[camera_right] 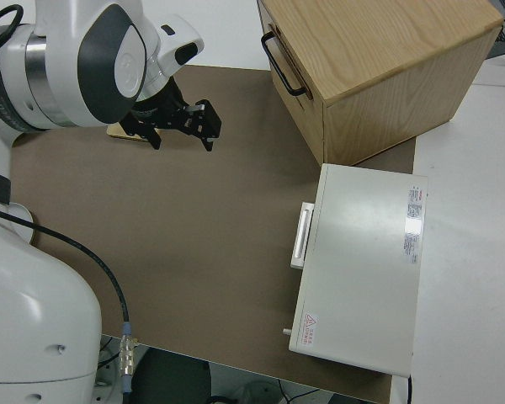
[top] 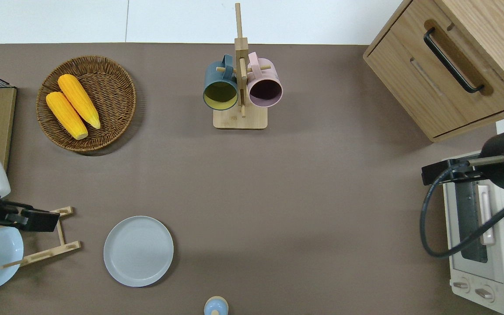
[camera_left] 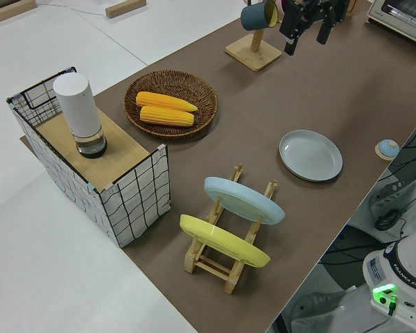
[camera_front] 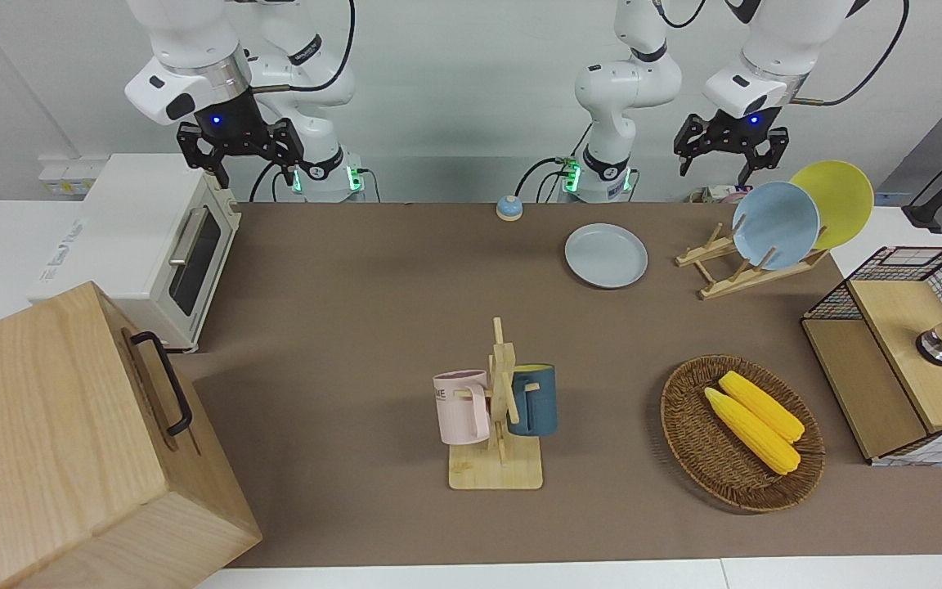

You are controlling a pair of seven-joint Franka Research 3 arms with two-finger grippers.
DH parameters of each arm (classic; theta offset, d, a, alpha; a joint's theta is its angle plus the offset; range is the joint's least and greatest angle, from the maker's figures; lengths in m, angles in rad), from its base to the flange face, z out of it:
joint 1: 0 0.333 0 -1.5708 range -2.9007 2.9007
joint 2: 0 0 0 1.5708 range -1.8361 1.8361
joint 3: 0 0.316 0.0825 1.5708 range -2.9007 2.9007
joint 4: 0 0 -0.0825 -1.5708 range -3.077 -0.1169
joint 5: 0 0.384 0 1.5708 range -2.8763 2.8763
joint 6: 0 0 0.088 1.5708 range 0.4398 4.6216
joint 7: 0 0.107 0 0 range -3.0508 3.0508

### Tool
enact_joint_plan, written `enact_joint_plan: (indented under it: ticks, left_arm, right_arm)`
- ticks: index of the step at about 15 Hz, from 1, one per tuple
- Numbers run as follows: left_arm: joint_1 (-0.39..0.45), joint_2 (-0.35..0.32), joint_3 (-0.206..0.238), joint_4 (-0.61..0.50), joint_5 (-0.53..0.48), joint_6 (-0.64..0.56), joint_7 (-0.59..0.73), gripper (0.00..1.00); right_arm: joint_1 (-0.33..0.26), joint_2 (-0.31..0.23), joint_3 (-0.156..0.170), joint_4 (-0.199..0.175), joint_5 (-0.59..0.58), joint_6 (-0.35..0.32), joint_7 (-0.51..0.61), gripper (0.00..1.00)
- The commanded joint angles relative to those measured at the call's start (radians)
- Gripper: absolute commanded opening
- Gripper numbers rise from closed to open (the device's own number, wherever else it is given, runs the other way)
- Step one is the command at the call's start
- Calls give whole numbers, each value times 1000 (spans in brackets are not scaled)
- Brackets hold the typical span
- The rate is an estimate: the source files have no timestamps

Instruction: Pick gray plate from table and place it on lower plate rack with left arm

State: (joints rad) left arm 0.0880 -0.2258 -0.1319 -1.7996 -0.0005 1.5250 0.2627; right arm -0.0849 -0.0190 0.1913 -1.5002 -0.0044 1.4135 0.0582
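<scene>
A brown mat covers the counter [camera_front: 373, 270] between two white robot arms, where a round pale gray plate with a shallow raised rim [camera_front: 606, 255] lies flat and untouched, at the left arm's end and near the robots' edge. The left arm's black two-finger claw [camera_front: 731, 150] hangs in the air with its fingers spread and nothing between them, over the small light-wood slanted rack with upright pegs [camera_front: 745, 263], as the overhead view shows. From that claw the gray plate lies toward the middle of the counter and well below it, just beside the rack. The left arm is clearly the closer of the two; the right arm is parked, its claw [camera_front: 240, 153] also spread open. Being round, the plate offers no long axis, so the rim is the likely hold. A sky-blue plate [camera_front: 775, 225] and a yellow plate [camera_front: 839, 200] already lean in the rack's upper slots, leaving the lower pegs bare.
</scene>
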Motion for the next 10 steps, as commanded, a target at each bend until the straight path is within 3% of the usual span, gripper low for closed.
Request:
enact_joint_plan:
  ticks: [1, 10]
  left_arm:
    - [-2, -24, 9, -24, 11, -5, -11, 1000]
    - [-4, -24, 3, -26, 11, -17, -16, 1000]
  right_arm:
    - [-7, -2, 5, 6, 7, -13, 0, 990]
    - [-7, -2, 5, 6, 7, -14, 0, 990]
